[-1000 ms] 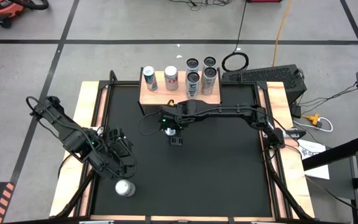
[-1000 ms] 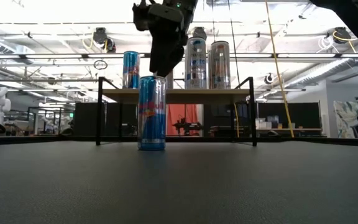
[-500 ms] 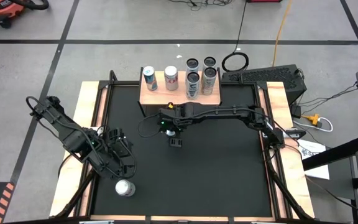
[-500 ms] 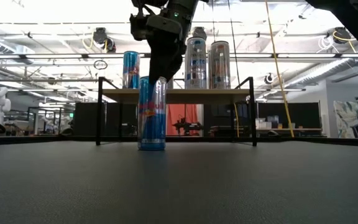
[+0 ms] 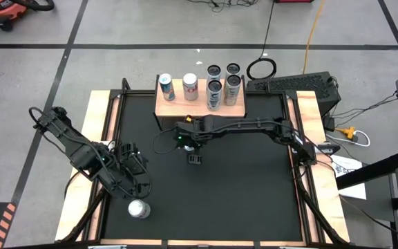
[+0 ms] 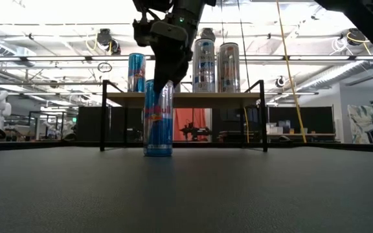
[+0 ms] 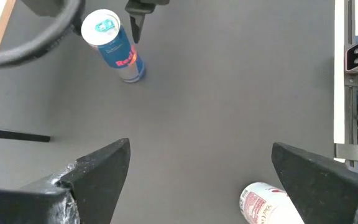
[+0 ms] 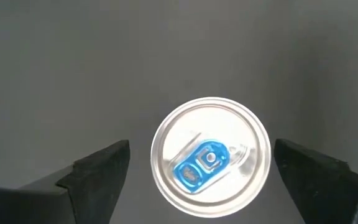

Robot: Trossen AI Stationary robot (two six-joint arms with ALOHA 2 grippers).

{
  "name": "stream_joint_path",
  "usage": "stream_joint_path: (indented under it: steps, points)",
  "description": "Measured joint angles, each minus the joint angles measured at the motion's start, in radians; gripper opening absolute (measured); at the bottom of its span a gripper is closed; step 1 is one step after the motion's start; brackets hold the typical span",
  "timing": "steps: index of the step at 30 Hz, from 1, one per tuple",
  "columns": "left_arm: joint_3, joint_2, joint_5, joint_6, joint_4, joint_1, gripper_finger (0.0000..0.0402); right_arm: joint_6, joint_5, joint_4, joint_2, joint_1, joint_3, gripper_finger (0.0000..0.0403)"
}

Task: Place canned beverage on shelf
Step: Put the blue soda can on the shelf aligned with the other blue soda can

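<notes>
Worktop (image 5: 240, 187): black mat.
Can (image 6: 158, 118): upright, directly beneath right pincer (image 6: 163, 83), its top between the fingers.
Pincer: open, gripping nothing.

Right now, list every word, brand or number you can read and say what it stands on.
"Red": partial red lettering on the blue can under the right gripper.
Red print on the white can near the left gripper: too blurred to read.
Cans on the shelf: labels unreadable.

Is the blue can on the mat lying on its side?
No, the blue can stands upright on the mat, under the open right gripper.
</notes>
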Motion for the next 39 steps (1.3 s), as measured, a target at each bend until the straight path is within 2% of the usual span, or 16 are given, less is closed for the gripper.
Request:
stream_joint_path:
  steps: [6,22,32,39]
  points:
    - [0.000,0.000,0.000,0.000,0.000,0.000,0.0393,0.000,-0.001,-0.004,0.000,0.000,0.000,0.0349]
    - [0.000,0.000,-0.016,0.001,0.000,0.000,0.0393,0.001,-0.003,-0.041,0.000,0.000,0.001,0.0191]
    - [0.000,0.000,-0.018,0.001,0.000,0.000,0.0393,-0.019,-0.003,-0.079,-0.006,0.000,0.008,0.0195]
    - [0.000,0.000,-0.018,0.001,0.000,0.000,0.0393,-0.030,-0.002,-0.191,-0.008,0.000,0.128,0.0189]
